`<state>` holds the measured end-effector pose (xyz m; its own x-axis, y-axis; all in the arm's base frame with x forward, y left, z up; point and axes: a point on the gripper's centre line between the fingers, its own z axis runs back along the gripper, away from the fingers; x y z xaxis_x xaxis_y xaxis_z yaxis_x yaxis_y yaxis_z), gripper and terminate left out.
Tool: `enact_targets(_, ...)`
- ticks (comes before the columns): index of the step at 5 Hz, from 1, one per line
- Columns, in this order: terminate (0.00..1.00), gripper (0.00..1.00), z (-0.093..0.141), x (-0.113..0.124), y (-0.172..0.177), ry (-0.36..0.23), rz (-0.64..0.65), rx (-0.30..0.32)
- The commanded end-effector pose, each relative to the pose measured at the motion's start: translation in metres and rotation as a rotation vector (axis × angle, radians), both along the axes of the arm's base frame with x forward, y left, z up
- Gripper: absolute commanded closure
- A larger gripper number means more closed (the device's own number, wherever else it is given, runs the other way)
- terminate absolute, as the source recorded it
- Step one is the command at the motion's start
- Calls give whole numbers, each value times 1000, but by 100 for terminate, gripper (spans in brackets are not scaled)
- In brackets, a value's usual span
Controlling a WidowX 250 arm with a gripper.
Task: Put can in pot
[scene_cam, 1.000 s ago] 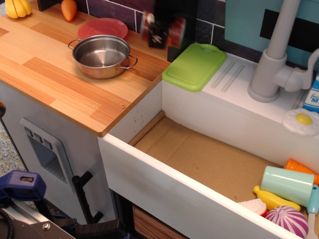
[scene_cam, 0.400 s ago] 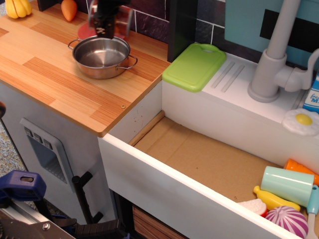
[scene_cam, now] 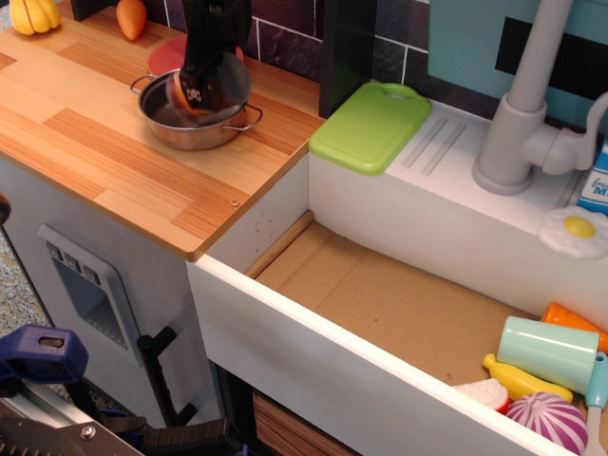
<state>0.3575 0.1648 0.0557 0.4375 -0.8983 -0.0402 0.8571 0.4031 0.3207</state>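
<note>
The shiny steel pot with wire side handles stands on the wooden counter at the upper left. My black gripper hangs directly over the pot's mouth, low inside its rim. It is shut on the can, whose orange and dark-red label shows blurred on both sides of the fingers. The can sits in or just above the pot's bowl; whether it touches the bottom cannot be told. Most of the pot's inside is hidden by the gripper and can.
A red plate lies just behind the pot. A green cutting board and grey faucet are to the right. The sink basin holds a mint-green cup and toy food. Yellow and orange toy foods sit far left.
My gripper carried the can leftward from near the back wall to above the pot, then lowered it into the pot's mouth.
</note>
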Motion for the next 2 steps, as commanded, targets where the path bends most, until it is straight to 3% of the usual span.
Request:
enact_targets(1,0,0,22,2,9,-57,1,25)
enact_targets(2,100,0,22,2,9,-57,1,25)
